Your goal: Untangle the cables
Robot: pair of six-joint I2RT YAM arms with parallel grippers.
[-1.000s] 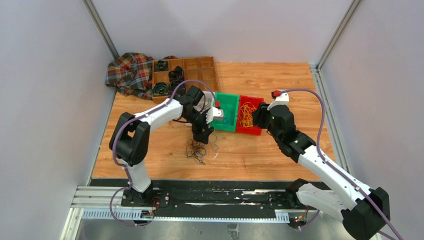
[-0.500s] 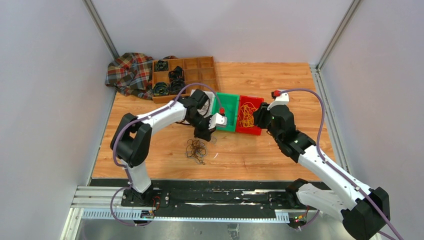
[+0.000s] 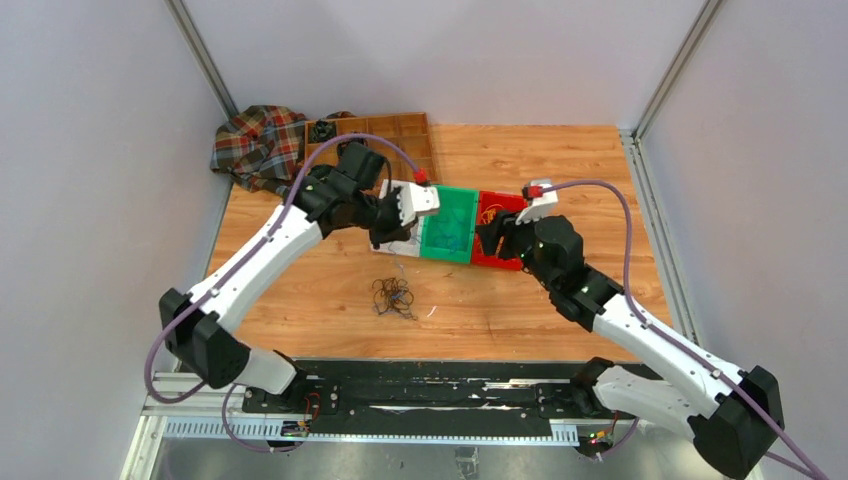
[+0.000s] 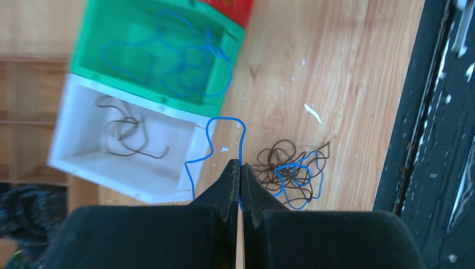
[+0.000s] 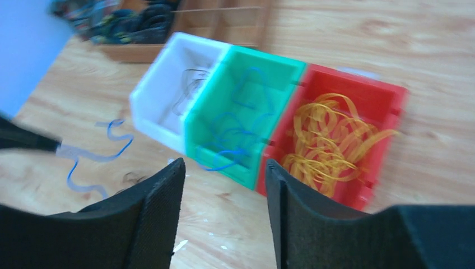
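I've lifted the left gripper [image 4: 240, 166] off the tangle [image 4: 291, 168] by the table's [image 3: 560, 160] near edge, jaws pinching one blue cable [image 4: 219, 118] mid-loop; it looks limp and light. Right gripper [image 5: 224, 165] spread.

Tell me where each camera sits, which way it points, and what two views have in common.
Top external: above and behind the arm bases, looking down on the wooden table; left arm and right arm whole.
Left wrist: above the table, looking down on the tangle of thin cables; left gripper shut on a thin blue cable.
Right wrist: low, facing across the red plastic bin; right gripper open.
Shared: both wrist views show the green plastic bin and white plastic bin.
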